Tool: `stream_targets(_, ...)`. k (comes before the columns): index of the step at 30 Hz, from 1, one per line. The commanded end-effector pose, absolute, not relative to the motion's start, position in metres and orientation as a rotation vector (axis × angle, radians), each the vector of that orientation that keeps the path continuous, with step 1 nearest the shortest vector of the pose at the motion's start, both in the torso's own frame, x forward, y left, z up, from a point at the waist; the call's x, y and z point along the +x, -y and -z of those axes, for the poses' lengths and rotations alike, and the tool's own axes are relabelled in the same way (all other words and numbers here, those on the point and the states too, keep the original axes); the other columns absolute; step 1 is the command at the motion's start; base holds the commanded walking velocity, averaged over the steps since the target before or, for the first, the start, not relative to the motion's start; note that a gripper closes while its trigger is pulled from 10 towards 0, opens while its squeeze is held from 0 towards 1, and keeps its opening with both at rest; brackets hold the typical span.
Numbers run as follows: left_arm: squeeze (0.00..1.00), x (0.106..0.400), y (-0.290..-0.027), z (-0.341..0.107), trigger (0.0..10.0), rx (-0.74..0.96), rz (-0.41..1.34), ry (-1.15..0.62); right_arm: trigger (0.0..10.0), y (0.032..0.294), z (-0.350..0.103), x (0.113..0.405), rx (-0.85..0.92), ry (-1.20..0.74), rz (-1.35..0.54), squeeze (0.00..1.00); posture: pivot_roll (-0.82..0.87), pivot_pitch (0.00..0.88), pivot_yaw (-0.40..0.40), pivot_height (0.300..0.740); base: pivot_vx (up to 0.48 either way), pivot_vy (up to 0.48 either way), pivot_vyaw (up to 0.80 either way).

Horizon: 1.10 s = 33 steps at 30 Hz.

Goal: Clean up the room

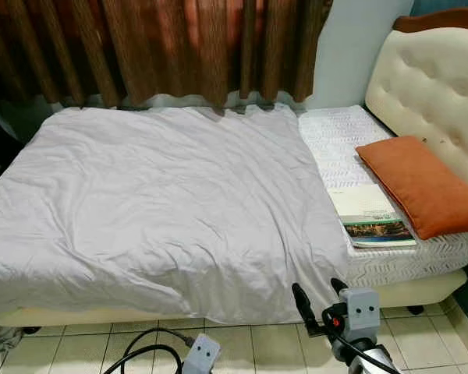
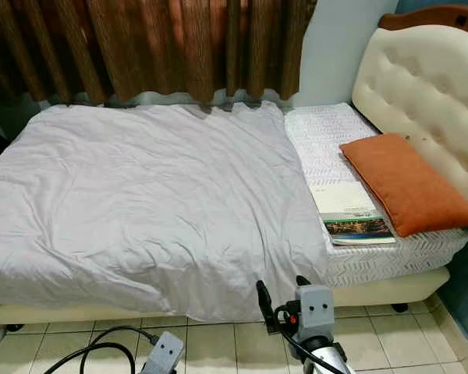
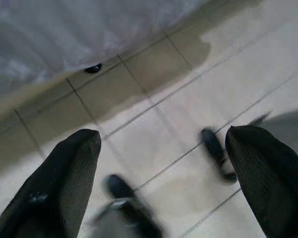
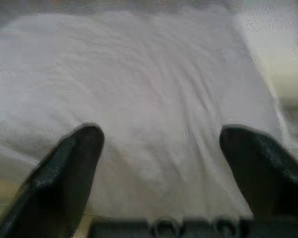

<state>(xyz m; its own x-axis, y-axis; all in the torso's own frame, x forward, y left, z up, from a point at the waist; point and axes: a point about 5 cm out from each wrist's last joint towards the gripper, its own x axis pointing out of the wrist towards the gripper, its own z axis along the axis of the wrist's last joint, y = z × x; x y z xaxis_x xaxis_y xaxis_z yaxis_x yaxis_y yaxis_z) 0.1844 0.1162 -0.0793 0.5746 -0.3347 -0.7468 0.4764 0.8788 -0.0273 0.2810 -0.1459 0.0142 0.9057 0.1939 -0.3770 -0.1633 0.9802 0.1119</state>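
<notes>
The robot stands at the near side of a low bed, which a pale grey, lightly creased bedsheet (image 1: pixel 156 202) covers except for a strip at the right. On that bare strip of white quilted mattress (image 1: pixel 339 140) lies an orange rectangular pillow (image 1: pixel 421 183) against the cream tufted headboard (image 1: pixel 433 86), and just to its left, touching its edge, a thin magazine with a dark landscape photo on its cover (image 1: pixel 370 218). Brown striped curtains (image 1: pixel 164 47) hang along the far side.

The right gripper (image 1: pixel 318 300) is raised near the bed's near edge, its 2 black fingers spread apart and empty, pointed at the sheet. The left gripper (image 3: pixel 164 163) hangs low over the beige floor tiles (image 3: pixel 188 89), its 2 fingers likewise parted and holding nothing. A black cable (image 1: pixel 152 343) loops in the air beside it.

The likely targets for tidying are the magazine and pillow, both well to the right of the right gripper. Risks from here: the flat magazine gives little to pinch, so a grab may slide it off the near edge or catch the mattress cover; reaching for it could nudge the pillow; stepping sideways could snag the cable.
</notes>
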Motion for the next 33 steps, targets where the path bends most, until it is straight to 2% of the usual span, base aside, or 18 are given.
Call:
stream_targets(1,0.0,0.311,-0.192,-0.055,10.0,0.212,-0.136,-0.071,10.0,0.149,-0.008,0.298,0.089,-0.497,-0.144,0.0,-0.05,0.0,0.0,0.74,0.0,0.0,0.0)
stream_targets(5,0.0,0.314,-0.193,-0.057,10.0,0.262,-0.144,-0.065,10.0,0.148,-0.003,0.298,0.088,-0.538,-0.136,0.0,-0.06,0.0,0.0,0.74,0.0,0.0,0.0)
stream_targets(16,0.0,0.317,-0.188,-0.066,10.0,0.293,-0.124,-0.01,10.0,0.153,-0.02,0.314,0.176,-0.402,-0.131,0.0,-0.07,0.0,0.0,0.74,0.0,0.0,0.0)
stream_targets(18,0.0,0.321,-0.19,-0.077,10.0,0.361,-0.144,0.062,10.0,0.154,-0.017,0.312,0.179,-0.408,-0.123,0.0,-0.07,0.0,0.0,0.74,0.0,0.0,0.0)
stream_targets(20,0.0,0.326,-0.186,-0.1,10.0,0.492,-0.133,0.21,10.0,0.156,-0.017,0.311,0.19,-0.404,-0.107,0.0,-0.07,0.0,0.0,0.74,0.0,0.0,0.0)
stream_targets(21,0.0,0.326,-0.186,-0.1,10.0,0.492,-0.133,0.21,10.0,0.156,-0.017,0.311,0.19,-0.404,-0.107,0.0,-0.07,0.0,0.0,0.74,0.0,0.0,0.0)
stream_targets(24,0.0,0.331,-0.181,-0.127,10.0,0.568,-0.125,0.355,10.0,0.157,-0.023,0.315,0.2,-0.361,-0.112,0.0,-0.08,0.0,0.0,0.74,0.0,0.0,0.0)
stream_targets(26,0.0,0.332,-0.181,-0.136,10.0,0.55,-0.128,0.396,10.0,0.157,-0.028,0.318,0.201,-0.326,-0.118,0.0,-0.08,0.0,0.0,0.74,0.0,0.0,0.0)
stream_targets(27,0.0,0.331,-0.179,-0.139,10.0,0.526,-0.113,0.404,10.0,0.157,-0.032,0.319,0.207,-0.292,-0.127,0.0,-0.08,0.0,0.054,0.74,0.0,0.0,0.0)
stream_targets(30,0.0,0.327,-0.176,-0.138,10.0,0.445,-0.083,0.379,10.0,0.159,-0.038,0.319,0.198,-0.245,-0.138,0.0,-0.07,0.0,0.052,0.74,0.0,0.0,0.0)
stream_targets(31,0.0,0.323,-0.174,-0.134,10.0,0.374,-0.056,0.344,10.0,0.161,-0.041,0.317,0.196,-0.218,-0.139,0.0,-0.07,0.0,0.053,0.74,0.0,0.0,0.0)
stream_targets(32,0.0,0.311,-0.171,-0.121,10.0,0.204,-0.022,0.236,10.0,0.169,-0.051,0.307,0.192,-0.148,-0.136,0.0,-0.07,0.0,0.053,0.74,0.0,0.0,0.0)
stream_targets(33,0.0,0.304,-0.17,-0.116,10.0,0.151,-0.005,0.204,10.0,0.174,-0.055,0.299,0.184,-0.125,-0.129,0.0,-0.07,0.0,0.051,0.74,0.0,0.0,0.0)
